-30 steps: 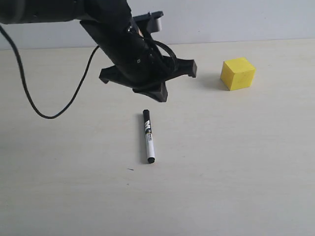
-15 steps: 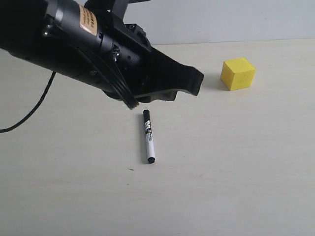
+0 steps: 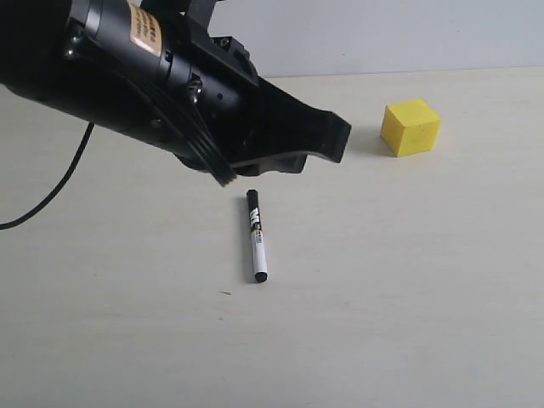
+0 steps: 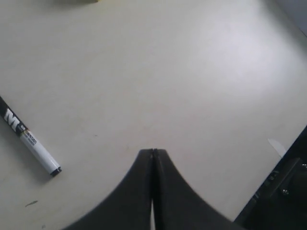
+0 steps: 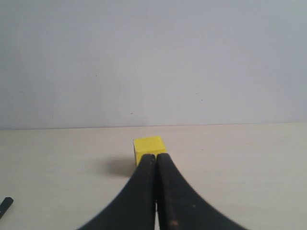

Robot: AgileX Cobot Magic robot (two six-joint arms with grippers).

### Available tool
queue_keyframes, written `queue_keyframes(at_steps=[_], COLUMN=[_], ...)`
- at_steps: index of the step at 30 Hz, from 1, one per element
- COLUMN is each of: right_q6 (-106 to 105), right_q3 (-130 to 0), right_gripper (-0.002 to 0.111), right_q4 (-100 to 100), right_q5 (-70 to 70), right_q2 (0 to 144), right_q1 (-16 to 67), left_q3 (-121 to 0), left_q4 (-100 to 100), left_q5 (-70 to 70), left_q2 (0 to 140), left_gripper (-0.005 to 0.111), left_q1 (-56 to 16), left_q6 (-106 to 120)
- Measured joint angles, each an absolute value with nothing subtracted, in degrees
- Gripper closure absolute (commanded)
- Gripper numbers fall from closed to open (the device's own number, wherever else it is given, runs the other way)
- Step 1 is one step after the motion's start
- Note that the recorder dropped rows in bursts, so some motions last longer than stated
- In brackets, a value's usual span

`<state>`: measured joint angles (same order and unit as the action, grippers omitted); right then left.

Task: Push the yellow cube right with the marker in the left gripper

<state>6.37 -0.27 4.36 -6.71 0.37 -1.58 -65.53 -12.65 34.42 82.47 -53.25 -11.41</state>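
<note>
Marker, white barrel, black cap

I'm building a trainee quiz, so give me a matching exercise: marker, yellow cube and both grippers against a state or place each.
1 marker
2 yellow cube
3 left gripper
4 right gripper

a fingers shut, facing the cube
b lying flat on the table, unheld
c fingers shut, empty, near the marker
d standing right of the marker

Pairs: 1-b, 2-d, 3-c, 4-a
</note>
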Motion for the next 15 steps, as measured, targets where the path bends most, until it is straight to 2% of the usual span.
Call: queue_keyframes(at_steps=[5,9,11,15], right_q6=[6.4,6.4,6.4,6.4], right_q3=[-0.3,-0.3,-0.3,-0.3], right_gripper=[0.108,0.108,0.108,0.108], right_q4=[4.4,4.4,4.4,4.4], right_q5=[-6.7,-6.7,-6.7,-6.7], right_q2=[0.4,0.4,0.4,0.4], right_q1=[-1.6,-1.6,-1.6,-1.6], left_q3=[-63.6,-55.5,-50.9,-37.1], left_q4=[-13.6,-13.6,-13.6,-13.9], left_q5=[35.5,33.7,31.2,22.6], left_q2=[81.5,72.7,67.5,52.2], left_gripper=[0.107,0.107,0.107,0.107], left_q1=[-53.3,-53.0,-51.3,-43.0], left_q6=[-9.8,-8.3,-8.1,-8.1])
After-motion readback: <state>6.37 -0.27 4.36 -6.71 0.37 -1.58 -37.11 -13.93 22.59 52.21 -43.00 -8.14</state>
